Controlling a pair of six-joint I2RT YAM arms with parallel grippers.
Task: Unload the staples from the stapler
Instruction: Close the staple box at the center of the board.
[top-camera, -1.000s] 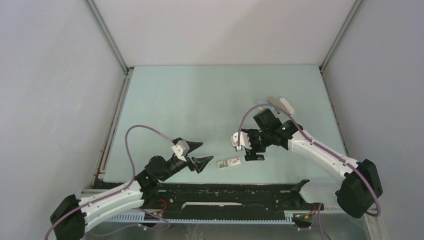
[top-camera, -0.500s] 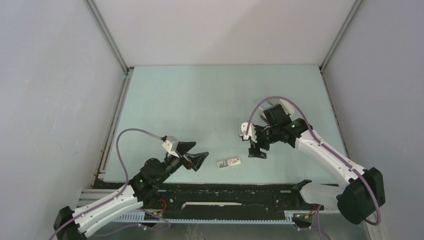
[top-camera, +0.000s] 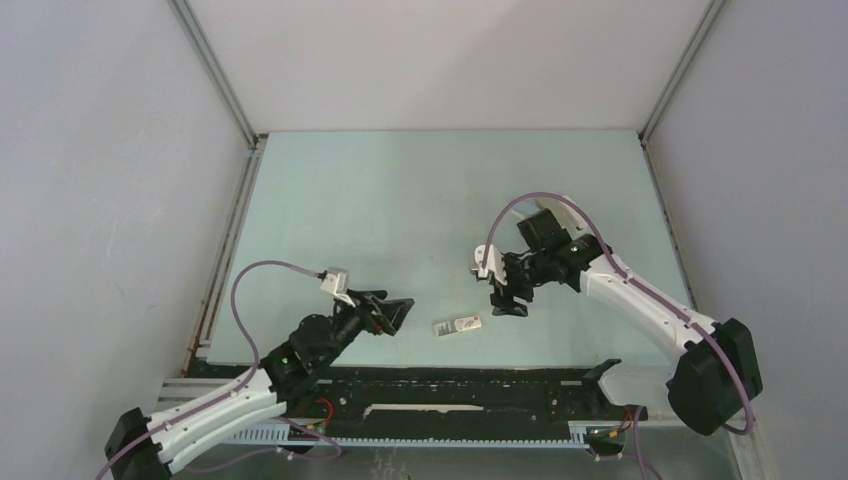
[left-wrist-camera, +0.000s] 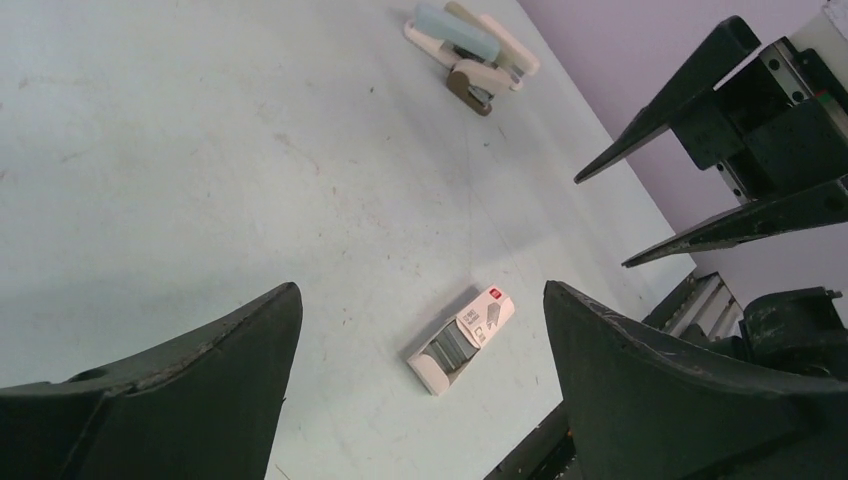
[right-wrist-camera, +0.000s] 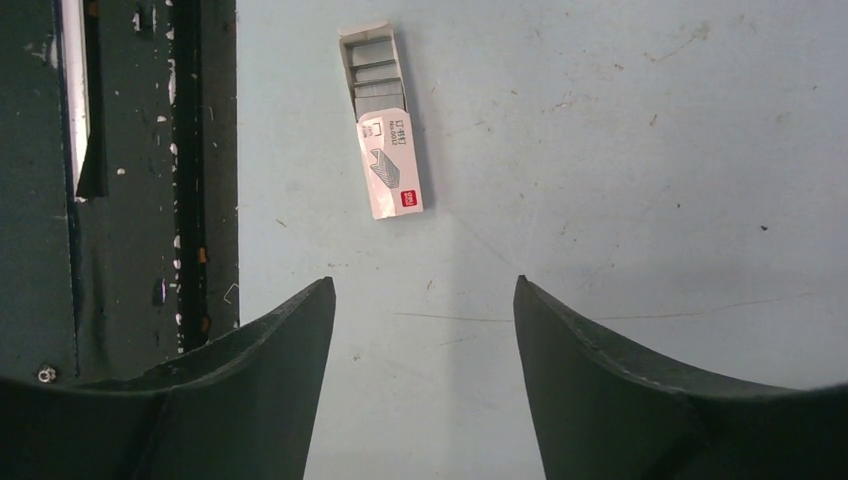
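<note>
My left tool (top-camera: 393, 316) and right tool (top-camera: 505, 297) both hang spread above the desk (top-camera: 400, 200), pinching nothing, on either side of a small white box (top-camera: 458, 326). From above, my right arm partly hides the stapler. Through the left wrist, the stapler (left-wrist-camera: 455, 24) lies at the far back, touching a squat dark item (left-wrist-camera: 472, 88), well apart from both tools. Through the right wrist, the box's tray (right-wrist-camera: 368, 45) is slid out, with grey staple strips (right-wrist-camera: 373, 85) stacked in it. The danger, I judge, is grabbing that box by mistake, or nudging it and spilling its strips.
</note>
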